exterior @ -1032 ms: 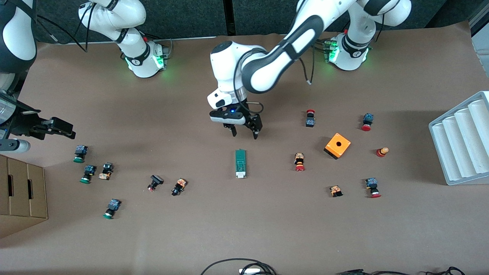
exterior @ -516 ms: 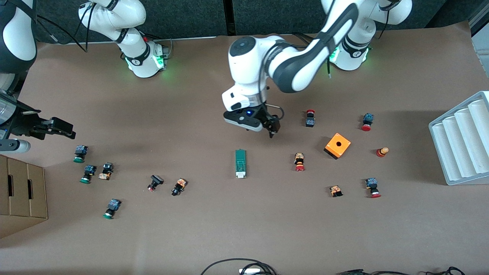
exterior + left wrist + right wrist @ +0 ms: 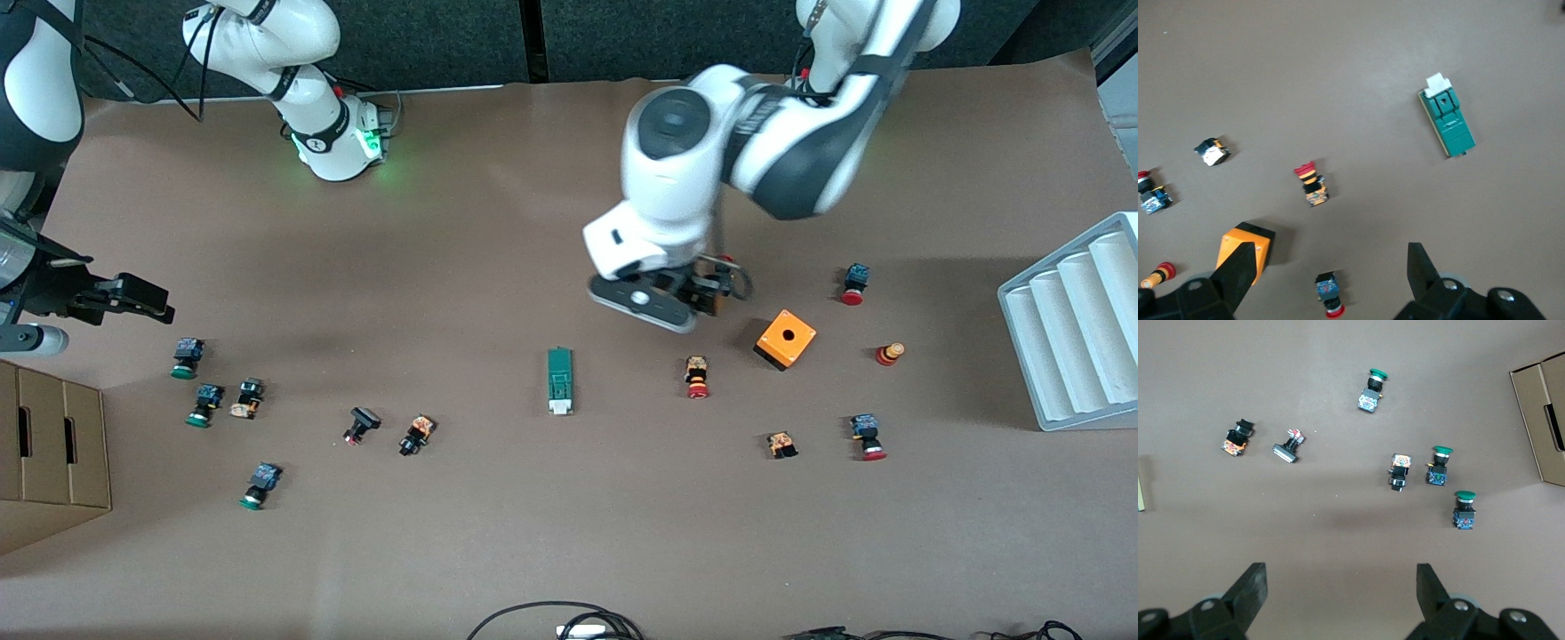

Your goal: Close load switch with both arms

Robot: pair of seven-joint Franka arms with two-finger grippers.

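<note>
The left gripper hangs in the air with its fingers spread wide and nothing between them, over the table beside the orange cube (on the cube's side toward the right arm's end). The load switch lies flat on the table, untouched, well apart from the cube toward the right arm's end, its white slider nearest the front camera. The right gripper waits with fingers apart and empty, above green-capped push buttons, far from the cube.
</note>
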